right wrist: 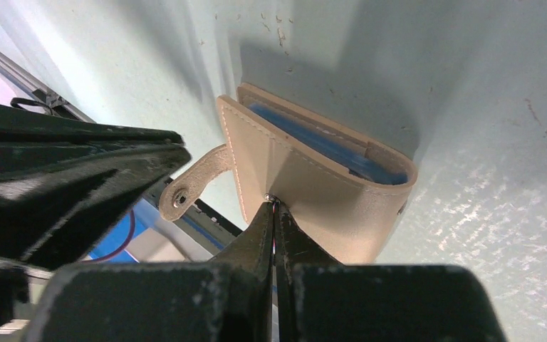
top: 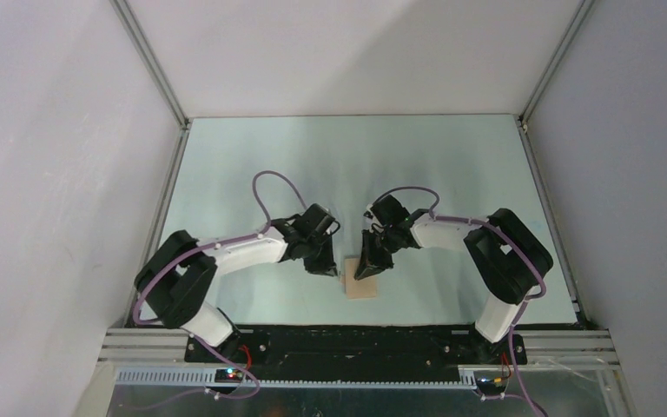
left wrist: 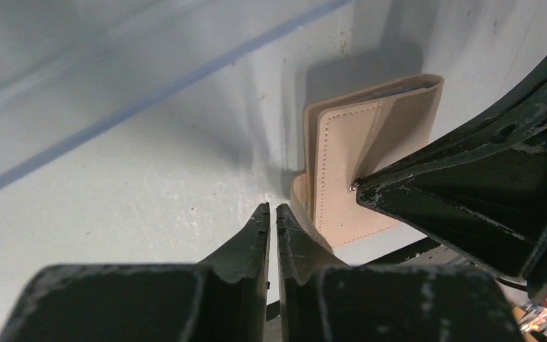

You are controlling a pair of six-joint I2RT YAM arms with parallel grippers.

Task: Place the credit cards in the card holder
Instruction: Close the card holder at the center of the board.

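We pressed our right gripper (right wrist: 274,203), tips shut, on the cover of the one card holder (right wrist: 313,178), which lay slightly ajar on the table (left wrist: 149,178) between both arms, probably to pin it for opening, while our left gripper (left wrist: 272,210), closed to a slit on nothing, sat beside its one loose strap (right wrist: 192,182); we counted no credit cards in view.

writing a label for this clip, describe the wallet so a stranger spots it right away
Look at the pale table, at the middle of its near edge. The wallet lies there under the tips of the right claw. It is the only tan thing in sight: stitched, folded, blue inside, with a short snap strap sticking out.
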